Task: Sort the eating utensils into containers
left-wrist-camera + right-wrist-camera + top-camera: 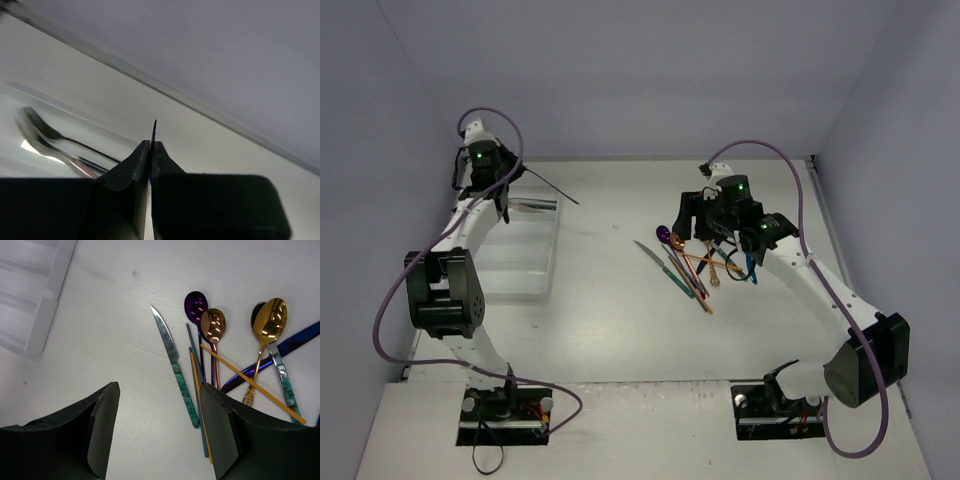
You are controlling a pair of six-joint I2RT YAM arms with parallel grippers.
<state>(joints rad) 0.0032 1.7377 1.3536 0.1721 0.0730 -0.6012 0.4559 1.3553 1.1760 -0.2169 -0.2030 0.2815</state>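
Note:
My left gripper (pixel 150 145) is shut on a thin dark blue-purple utensil (pixel 154 130), seen edge-on. In the top view that gripper (pixel 505 185) holds the utensil (pixel 555 192) level above the far end of the white tray (pixel 548 270). A silver fork (pixel 47 134) lies in the tray (pixel 107 142). My right gripper (pixel 159 390) is open and empty above the utensil pile (pixel 695 268). The pile holds a teal-handled knife (pixel 172 357), a purple spoon (pixel 195 304), a copper spoon (pixel 213 324), a gold spoon (pixel 270 316), a blue knife (pixel 290 342) and thin orange and blue sticks.
The tray's corner (pixel 37 320) shows at the upper left of the right wrist view. The back wall meets the table just beyond the tray. Side walls close in the table on the left and right.

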